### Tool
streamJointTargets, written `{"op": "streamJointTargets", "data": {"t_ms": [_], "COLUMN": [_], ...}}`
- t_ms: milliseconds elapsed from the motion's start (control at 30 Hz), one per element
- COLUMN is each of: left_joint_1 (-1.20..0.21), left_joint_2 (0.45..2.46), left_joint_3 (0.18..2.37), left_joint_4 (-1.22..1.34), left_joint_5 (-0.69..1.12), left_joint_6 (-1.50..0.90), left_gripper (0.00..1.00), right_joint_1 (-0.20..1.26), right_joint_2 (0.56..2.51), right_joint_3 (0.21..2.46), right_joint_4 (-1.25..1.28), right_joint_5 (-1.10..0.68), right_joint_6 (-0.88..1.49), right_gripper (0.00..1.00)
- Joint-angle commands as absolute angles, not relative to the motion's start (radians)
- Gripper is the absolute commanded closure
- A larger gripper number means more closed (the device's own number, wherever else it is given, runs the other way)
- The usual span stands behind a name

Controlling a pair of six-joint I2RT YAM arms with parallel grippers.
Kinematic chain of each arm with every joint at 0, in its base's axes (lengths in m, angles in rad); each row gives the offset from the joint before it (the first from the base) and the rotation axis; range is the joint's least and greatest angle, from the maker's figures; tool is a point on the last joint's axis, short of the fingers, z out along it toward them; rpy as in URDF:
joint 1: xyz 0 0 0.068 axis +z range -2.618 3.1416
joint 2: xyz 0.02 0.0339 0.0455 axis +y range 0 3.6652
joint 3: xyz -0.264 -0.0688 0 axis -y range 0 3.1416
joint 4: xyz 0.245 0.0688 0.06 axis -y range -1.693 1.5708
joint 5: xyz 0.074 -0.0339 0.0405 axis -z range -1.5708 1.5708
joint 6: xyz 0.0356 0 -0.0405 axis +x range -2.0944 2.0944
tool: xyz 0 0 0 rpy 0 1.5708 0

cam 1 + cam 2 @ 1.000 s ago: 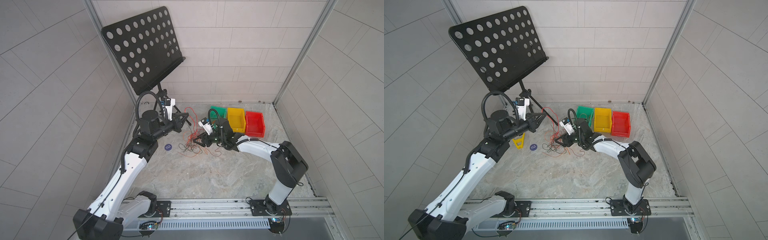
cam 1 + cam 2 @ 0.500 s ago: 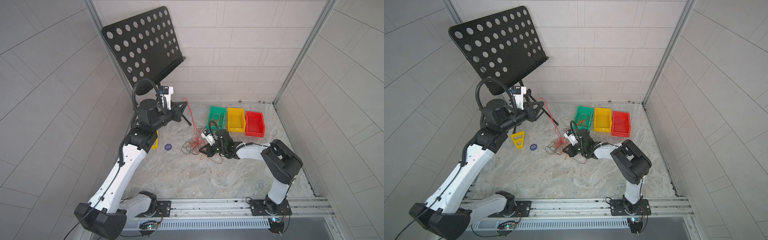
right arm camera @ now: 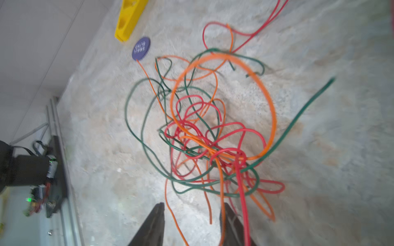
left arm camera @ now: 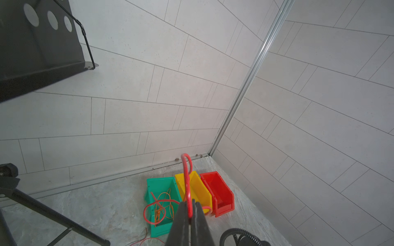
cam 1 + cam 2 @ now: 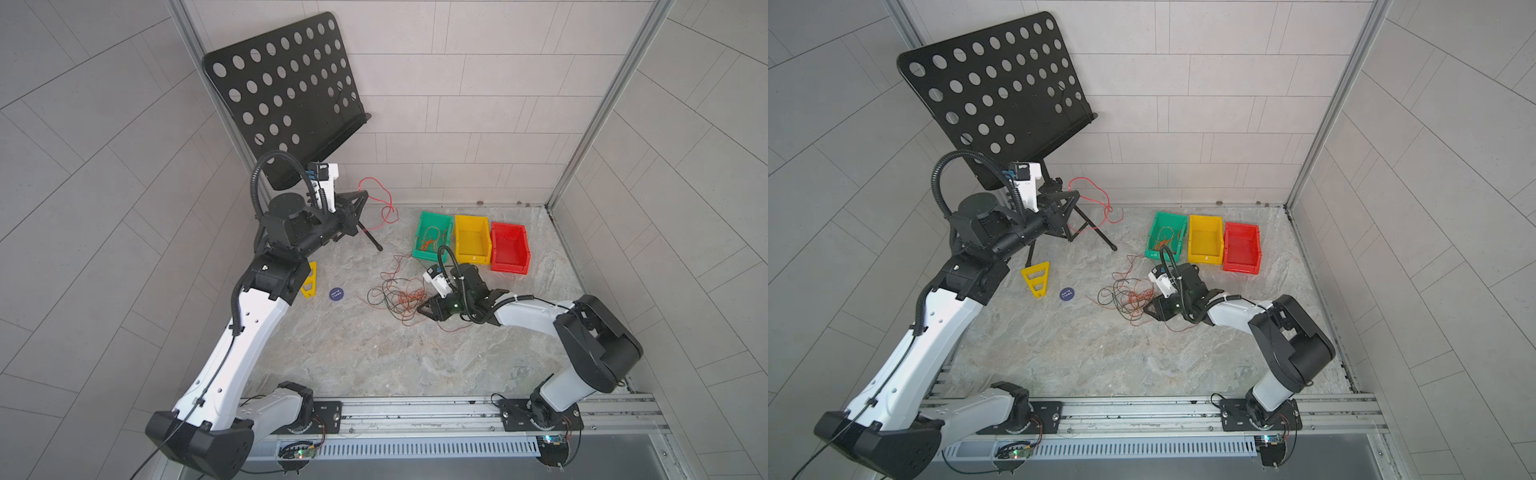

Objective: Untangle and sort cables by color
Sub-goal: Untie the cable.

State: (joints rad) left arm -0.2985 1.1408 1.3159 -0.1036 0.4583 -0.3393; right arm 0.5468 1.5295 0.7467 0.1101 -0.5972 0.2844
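In a top view, tangle (image 5: 395, 297) just ahead of right hand (image 5: 420, 309). Left wrist: left hand (image 4: 190, 205) clamped on a red cable (image 4: 187, 181). Right wrist: hand parted, holding nothing; tangle looks light, limp; pinch a free end (image 3: 210, 221).

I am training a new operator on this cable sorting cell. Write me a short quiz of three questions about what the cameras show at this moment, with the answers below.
1. Multiple choice: which bin already holds orange cables? A) green B) yellow C) red
2. True or false: the left tool is shut on a red cable.
3. Fill the gap: the right tool, at the edge of the tangle on the floor, is ____ (open or shut).

Key
1. A, the green bin.
2. True.
3. Open.
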Motion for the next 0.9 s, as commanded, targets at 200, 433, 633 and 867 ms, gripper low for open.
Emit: {"op": "streamJointTargets", "data": {"t_ms": [200,433,633,867], "left_joint_1": [-0.293,-0.296,-0.304,-0.309], "left_joint_2": [1.084,1.076,1.074,1.075], "left_joint_3": [1.201,1.106,1.062,1.027], "left_joint_4": [-0.083,-0.032,0.009,0.073], "left_joint_5": [0.545,0.620,0.697,0.804], "left_joint_6": [-0.328,-0.370,-0.413,-0.431], "left_gripper": [1.00,1.00,1.00,1.00], "right_joint_1": [0.465,0.313,0.337,0.438], "right_joint_2": [1.248,1.135,1.144,1.264], "right_joint_3": [0.853,0.915,0.991,1.093], "right_joint_4": [-0.238,-0.074,0.036,0.082], "right_joint_5": [-0.562,-0.882,-0.964,-0.955], "right_joint_6": [0.117,0.230,0.139,-0.039], "right_gripper": [0.22,0.11,0.03,0.00]}}
